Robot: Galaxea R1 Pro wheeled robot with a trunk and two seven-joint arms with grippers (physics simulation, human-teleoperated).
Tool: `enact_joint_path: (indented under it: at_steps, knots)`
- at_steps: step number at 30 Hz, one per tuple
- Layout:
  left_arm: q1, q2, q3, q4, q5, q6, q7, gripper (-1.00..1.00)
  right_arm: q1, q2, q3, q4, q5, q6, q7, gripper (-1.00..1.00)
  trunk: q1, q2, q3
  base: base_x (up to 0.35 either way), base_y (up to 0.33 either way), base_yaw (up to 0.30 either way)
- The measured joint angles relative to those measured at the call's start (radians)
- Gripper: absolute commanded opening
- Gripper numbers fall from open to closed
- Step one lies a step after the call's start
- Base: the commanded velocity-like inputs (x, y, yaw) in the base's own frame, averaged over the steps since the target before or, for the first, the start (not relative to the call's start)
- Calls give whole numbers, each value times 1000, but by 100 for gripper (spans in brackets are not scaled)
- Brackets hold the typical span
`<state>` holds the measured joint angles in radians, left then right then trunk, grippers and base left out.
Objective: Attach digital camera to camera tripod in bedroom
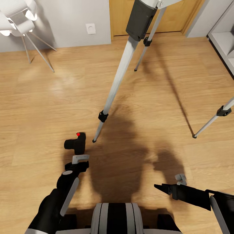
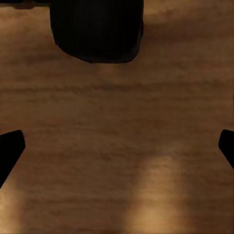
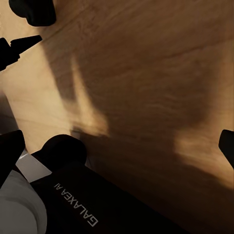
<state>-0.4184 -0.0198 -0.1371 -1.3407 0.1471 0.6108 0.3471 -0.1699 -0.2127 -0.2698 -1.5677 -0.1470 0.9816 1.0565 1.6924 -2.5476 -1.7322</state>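
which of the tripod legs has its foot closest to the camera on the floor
The middle leg of the camera tripod: its foot lands just right of the digital camera. The other feet land far off.

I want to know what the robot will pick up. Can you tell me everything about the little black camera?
The digital camera is small, black and boxy, matte like plastic. A stubby lens sticks out sideways and a round red button sits on top. It rests on the light wood floor, by a tripod foot. The left end effector is just short of it, apparently not touching it.

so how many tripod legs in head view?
3. Nearest leg ends by the digital camera; a thinner one stands toward the door; a third enters at the right edge. The camera tripod's head is cropped.
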Motion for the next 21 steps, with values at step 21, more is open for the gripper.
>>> enact_joint_path:
  at_steps: [21]
  knots:
    - [-115,-2,4,88,-69,-8,-1,100,0,1,0,0,-2,-13,1,100,0,0,0,0,0,0]
